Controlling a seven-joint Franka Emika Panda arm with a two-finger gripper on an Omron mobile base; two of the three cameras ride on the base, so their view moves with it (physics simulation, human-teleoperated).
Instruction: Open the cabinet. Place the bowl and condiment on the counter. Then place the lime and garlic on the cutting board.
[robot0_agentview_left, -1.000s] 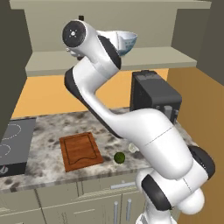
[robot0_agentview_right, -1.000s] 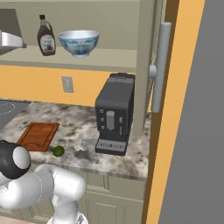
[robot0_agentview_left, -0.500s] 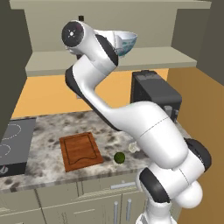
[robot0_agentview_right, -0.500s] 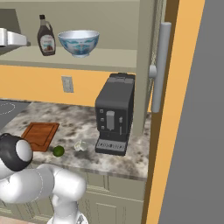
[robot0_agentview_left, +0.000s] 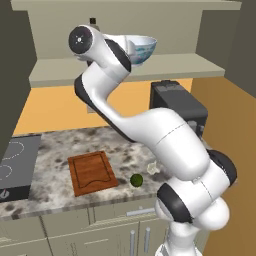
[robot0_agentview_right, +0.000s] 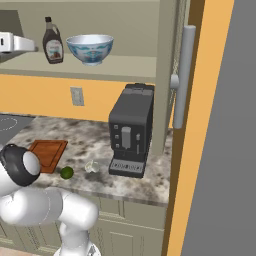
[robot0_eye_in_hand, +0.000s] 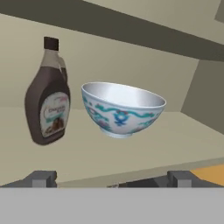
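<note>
Sitting upright on the open cabinet (robot0_agentview_right: 165, 55) shelf, the bowl (robot0_eye_in_hand: 122, 108) lies straight ahead of the gripper (robot0_eye_in_hand: 111, 178), just right of the condiment (robot0_eye_in_hand: 47, 100); the jaws stand wide apart, empty, short of its rim.

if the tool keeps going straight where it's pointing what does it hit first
Most likely the bowl, which sits nearly dead ahead between the open tool's fingertips on the cabinet shelf. The bottle stands off to the side. Depth is hard to judge.

Bowl (robot0_agentview_right: 90, 48) on cabinet (robot0_agentview_right: 125, 65) shelf, condiment (robot0_agentview_right: 52, 42) just left of bowl. Below on counter (robot0_agentview_right: 150, 172): cutting board (robot0_agentview_right: 47, 153), lime (robot0_agentview_right: 66, 173) beside it.
</note>
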